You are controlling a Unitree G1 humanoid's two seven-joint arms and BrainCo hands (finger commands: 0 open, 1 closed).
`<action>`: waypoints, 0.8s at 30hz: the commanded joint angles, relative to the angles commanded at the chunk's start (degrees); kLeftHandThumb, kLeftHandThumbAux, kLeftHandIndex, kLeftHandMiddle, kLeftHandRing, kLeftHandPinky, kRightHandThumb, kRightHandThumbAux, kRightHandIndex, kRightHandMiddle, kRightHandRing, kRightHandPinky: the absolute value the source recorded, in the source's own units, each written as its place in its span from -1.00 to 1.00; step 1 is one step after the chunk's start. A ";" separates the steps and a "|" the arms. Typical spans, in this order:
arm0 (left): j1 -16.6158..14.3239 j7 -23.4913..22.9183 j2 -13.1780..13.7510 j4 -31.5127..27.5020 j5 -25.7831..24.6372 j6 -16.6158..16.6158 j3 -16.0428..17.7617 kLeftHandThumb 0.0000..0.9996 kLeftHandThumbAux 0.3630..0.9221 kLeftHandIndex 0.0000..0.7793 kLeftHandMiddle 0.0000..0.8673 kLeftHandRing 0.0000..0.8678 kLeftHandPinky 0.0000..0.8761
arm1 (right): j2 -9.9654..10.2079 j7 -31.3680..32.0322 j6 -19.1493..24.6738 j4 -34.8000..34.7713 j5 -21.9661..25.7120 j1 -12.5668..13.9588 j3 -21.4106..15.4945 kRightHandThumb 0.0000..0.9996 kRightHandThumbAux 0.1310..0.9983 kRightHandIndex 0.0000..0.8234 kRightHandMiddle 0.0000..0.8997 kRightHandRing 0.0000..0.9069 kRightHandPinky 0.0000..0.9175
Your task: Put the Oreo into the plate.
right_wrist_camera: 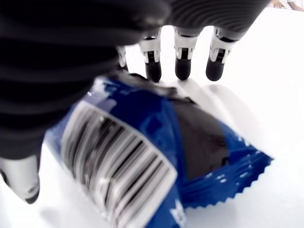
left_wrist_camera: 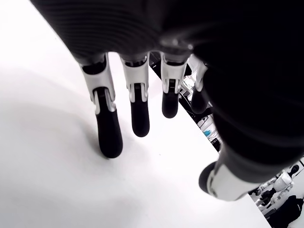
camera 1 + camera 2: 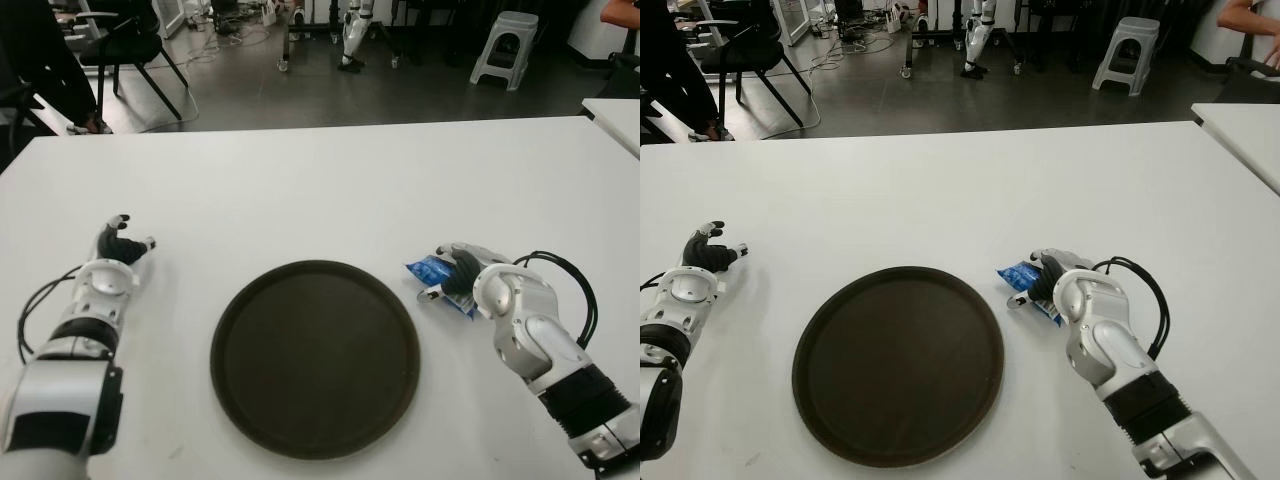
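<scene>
**Oreo Pack Under Robot's Hand, Plate Waiting Alongside**

Nearest the camera, the dark round plate (image 3: 314, 372) lies bare on the white counter (image 3: 330, 190), midway between the robot's two arms so either could reach it. Just off its right rim sits the blue Oreo (image 3: 438, 279) pack, flat on the counter and not yet in the plate. Over it comes the right hand (image 3: 462, 277), palm down, fingers (image 1: 183, 66) extended past the wrapper's far edge with their tips at the counter, thumb out to one side (a cage around the pack, not a firm grip, as far as the wrist view shows). Closing those fingers looks like the step in hand. To the plate's left, well apart, the left hand (image 3: 117, 250) shows loosely open and holds nothing.
</scene>
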 joint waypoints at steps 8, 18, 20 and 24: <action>0.00 -0.19 0.11 -0.09 -0.08 0.04 0.03 -0.55 0.44 -0.88 -0.72 -0.61 -0.56 | 0.17 -0.18 0.94 0.59 0.01 0.19 0.19 -1.00 0.07 -1.00 -1.00 -1.00 -0.95; 0.06 -0.65 0.29 -0.07 -0.64 0.02 0.57 -0.54 0.41 -0.88 -0.71 -0.61 -0.56 | 0.94 -1.52 -0.50 2.25 1.30 0.13 -0.61 -1.00 0.06 -1.00 -1.00 -1.00 -0.91; 0.09 -0.79 0.25 -0.08 -0.91 -0.05 0.88 -0.54 0.41 -0.88 -0.71 -0.61 -0.56 | 0.92 -1.21 -0.75 2.62 1.38 -0.06 -0.53 -1.00 0.04 -1.00 -1.00 -1.00 -0.90; 0.09 -0.96 0.18 -0.08 -1.25 0.01 1.38 -0.54 0.40 -0.89 -0.72 -0.61 -0.56 | 1.03 -1.08 -1.19 3.30 1.56 -0.22 -0.59 -1.00 0.02 -1.00 -1.00 -1.00 -0.92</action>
